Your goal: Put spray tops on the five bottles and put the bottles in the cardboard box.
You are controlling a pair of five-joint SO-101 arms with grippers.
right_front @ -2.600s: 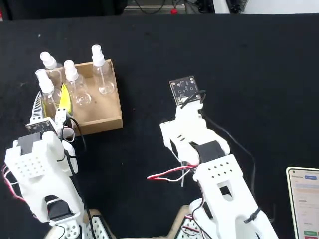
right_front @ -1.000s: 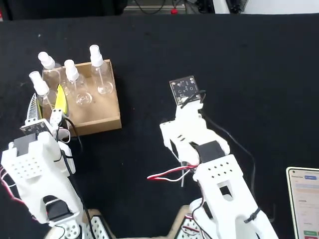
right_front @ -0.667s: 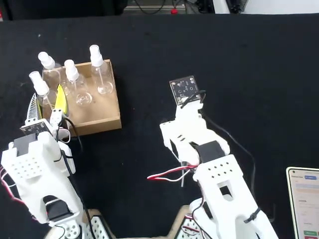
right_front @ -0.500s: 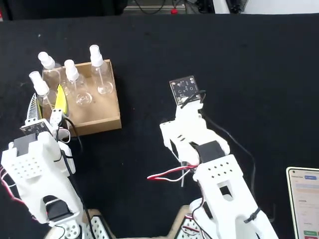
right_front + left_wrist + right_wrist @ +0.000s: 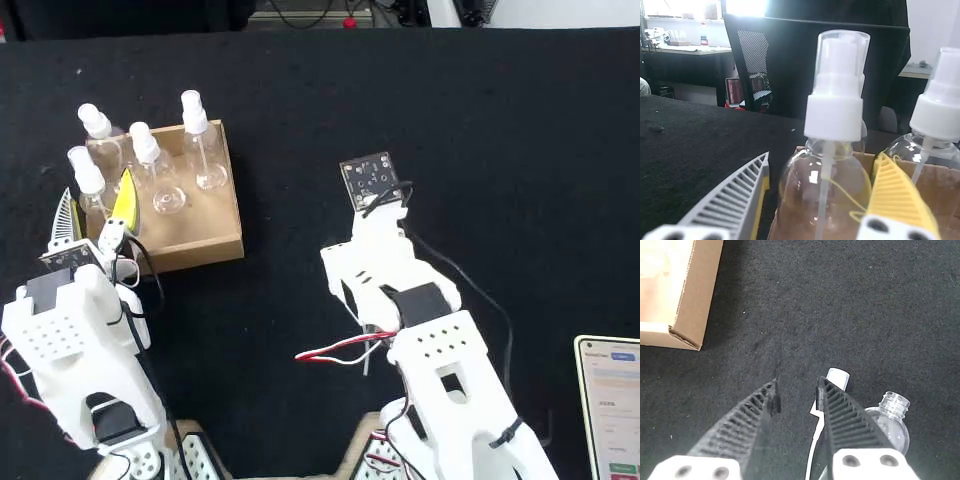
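The cardboard box [image 5: 200, 235] sits on the left of the black table. Three clear bottles with white spray tops stand in it [image 5: 205, 150] [image 5: 155, 175] [image 5: 105, 145]. A fourth capped bottle [image 5: 88, 185] [image 5: 825, 170] stands upright at the box's near-left corner, between the grey and yellow fingers of my left gripper [image 5: 98, 183] [image 5: 823, 156], which is open: a small gap shows beside the grey finger. My right gripper [image 5: 797, 385] is open over bare table, holding nothing. Just behind it lie a loose spray top [image 5: 837, 376] and an uncapped bottle [image 5: 890, 420].
The right arm [image 5: 400, 280] stretches over the middle of the table. A phone [image 5: 610, 400] lies at the front right edge. The box's corner [image 5: 680, 335] is off to one side of my right gripper. The far and right parts of the table are bare cloth.
The yellow finger of my left gripper has swung a little away from the bottle, whose cap has shifted slightly to the right. The right arm has not moved.
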